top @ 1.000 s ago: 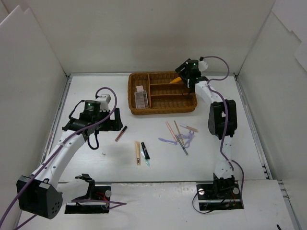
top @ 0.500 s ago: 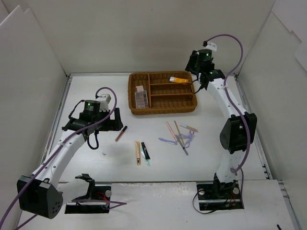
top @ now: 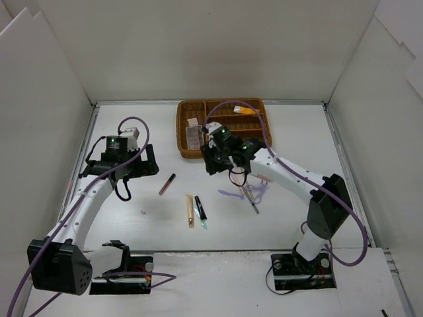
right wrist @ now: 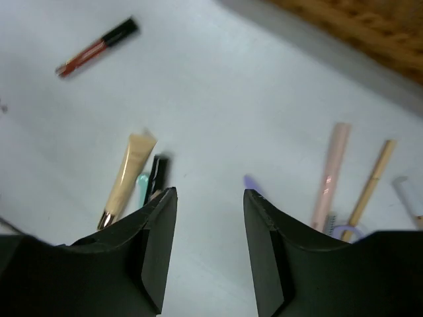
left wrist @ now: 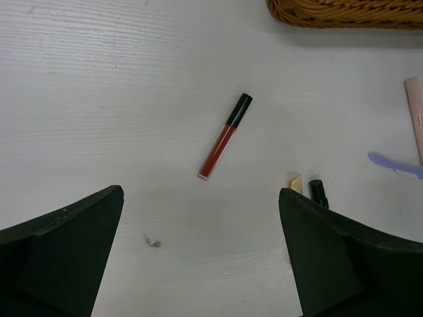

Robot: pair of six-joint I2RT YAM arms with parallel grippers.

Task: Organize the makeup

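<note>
The left gripper [left wrist: 201,264] hangs with its jaws wide apart and empty above the red lip gloss [left wrist: 225,137], which lies alone on the surface [top: 297,132]. It is a round tube lying askew to the fingers, so it would likely roll or spin away if one finger touches first. Further right, the beige tube [right wrist: 125,178], black mascara [right wrist: 156,172] and mint tool [right wrist: 142,181] lie pressed together, so a pinch there may lift two or scatter all three. The right gripper [right wrist: 210,244], jaws partly apart with nothing between them, hovers between that bunch and the pink pencil [right wrist: 330,175], tan pencil [right wrist: 372,181] and lilac tool [top: 228,193]. Such thin, flat pencils could slip out of the narrowed jaws. The wicker tray [top: 182,135], holding the orange tube [top: 243,111], sits just behind, and a careless lift could clip its rim.
</note>
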